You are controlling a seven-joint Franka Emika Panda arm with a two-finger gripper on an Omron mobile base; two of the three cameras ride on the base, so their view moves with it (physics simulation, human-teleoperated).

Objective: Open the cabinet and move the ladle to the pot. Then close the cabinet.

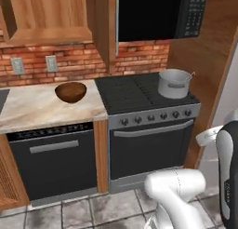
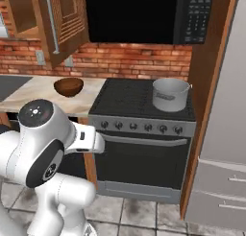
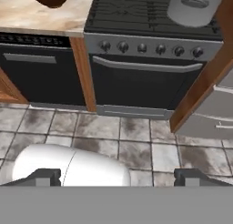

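1. The gripper (image 3: 117,176) shows in the hand view as two dark tips set far apart at the bottom edge, spread wide with nothing between them; it looks down at the tiled floor (image 3: 136,141) in front of the oven.
2. The ladle's thin handle (image 1: 190,75) pokes out over the rim of the pot (image 1: 174,83) at about 1 o'clock in the left base view, so I judge the ladle already lies inside; its cup is hidden by the pot wall.
3. The pot, grey brushed steel with straight sides, stands on the front right of the stove (image 1: 139,90); in the hand view it lies at about 1 o'clock from the gripper, well apart.
4. The cabinet (image 2: 62,19) hangs open, its raised-panel door swung outward and its long silver bar handle (image 2: 50,25) running upright. In the right base view it sits at about 10 o'clock, well apart from the arm.
5. The coming move, as I judge it, is closing that door: the gripper must rise and swing left, past the wooden bowl (image 1: 70,91) on the bench (image 1: 32,107).
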